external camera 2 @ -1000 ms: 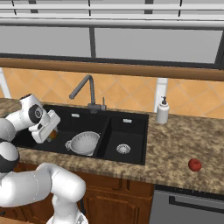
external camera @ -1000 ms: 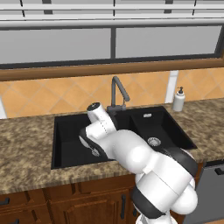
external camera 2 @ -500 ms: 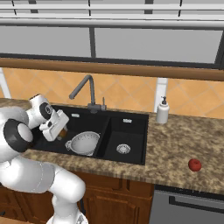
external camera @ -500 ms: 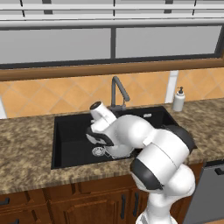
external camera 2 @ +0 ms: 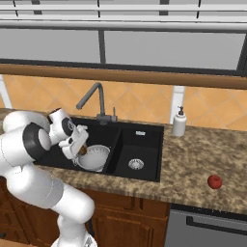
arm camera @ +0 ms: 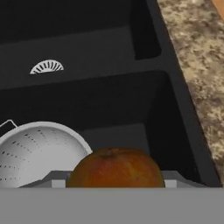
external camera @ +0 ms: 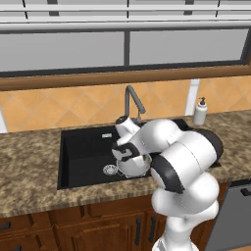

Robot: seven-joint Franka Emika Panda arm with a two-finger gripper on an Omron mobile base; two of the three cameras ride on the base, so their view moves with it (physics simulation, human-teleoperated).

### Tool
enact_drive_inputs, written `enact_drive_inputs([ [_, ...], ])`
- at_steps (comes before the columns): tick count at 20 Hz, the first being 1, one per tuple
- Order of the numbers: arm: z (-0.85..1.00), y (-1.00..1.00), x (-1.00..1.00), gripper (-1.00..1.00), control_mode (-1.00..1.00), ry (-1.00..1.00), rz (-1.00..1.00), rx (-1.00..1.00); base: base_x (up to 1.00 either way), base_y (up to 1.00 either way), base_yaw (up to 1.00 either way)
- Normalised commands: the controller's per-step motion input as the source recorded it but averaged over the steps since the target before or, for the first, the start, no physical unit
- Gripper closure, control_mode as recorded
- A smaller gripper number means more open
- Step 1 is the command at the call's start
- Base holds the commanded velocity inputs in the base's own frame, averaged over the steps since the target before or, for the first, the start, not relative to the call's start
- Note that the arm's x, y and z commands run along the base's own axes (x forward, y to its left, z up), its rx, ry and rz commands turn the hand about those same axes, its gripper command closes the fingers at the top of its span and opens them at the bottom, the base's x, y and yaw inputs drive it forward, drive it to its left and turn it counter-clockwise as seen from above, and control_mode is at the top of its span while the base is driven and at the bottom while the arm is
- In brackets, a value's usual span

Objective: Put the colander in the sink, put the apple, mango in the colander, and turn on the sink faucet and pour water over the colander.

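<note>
The silver-white colander (external camera 2: 98, 158) (external camera: 138, 165) sits in the large basin of the black sink (external camera 2: 144, 139) (external camera: 82, 153). My gripper (external camera 2: 80, 146) (external camera: 125, 152) hangs just over the colander's left rim, shut on the mango (arm camera: 116, 169) (external camera 2: 83, 150), an orange-yellow fruit that fills the bottom of the hand view beside the colander (arm camera: 35, 153). The red apple (external camera 2: 214, 182) lies on the counter far to the right. Behind the basins rises the dark faucet (external camera 2: 93, 96) (external camera: 133, 99), with no water running from it.
A white soap dispenser (external camera 2: 179, 122) (external camera: 200, 112) stands on the counter to the right of the smaller basin, near its back corner. Round silver drains (external camera 2: 136, 164) (external camera: 110, 170) (arm camera: 47, 67) lie in the basin floors. Speckled stone counter (external camera 2: 202, 154) surrounds the sink.
The arm has swung in over the large basin, carrying the mango from the sink's left edge to just above the colander's rim. The colander and the apple have stayed put.
</note>
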Motion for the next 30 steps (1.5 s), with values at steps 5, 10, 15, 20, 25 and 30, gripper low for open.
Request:
enact_drive_inputs([
  [5,-0.45,-0.04,0.05,1.0,-1.0,0.0,0.0,-0.06,0.0,0.0,0.0],
  [10,-0.34,0.18,0.22,1.0,-1.0,0.0,0.0,-0.13,0.0,0.0,0.0],
  [15,-0.15,0.41,0.36,1.0,-1.0,0.0,0.0,-0.06,0.0,0.0,0.0],
  [20,-0.33,0.3,0.33,1.0,-1.0,0.0,0.0,-0.01,0.0,0.0,0.0],
  [25,-0.48,0.06,0.41,1.0,-1.0,0.0,0.0,0.0,0.0,0.0,0.0],
  [30,-0.66,0.01,0.11,1.0,-1.0,-0.04,0.0,0.0,0.0,0.0,0.0],
])
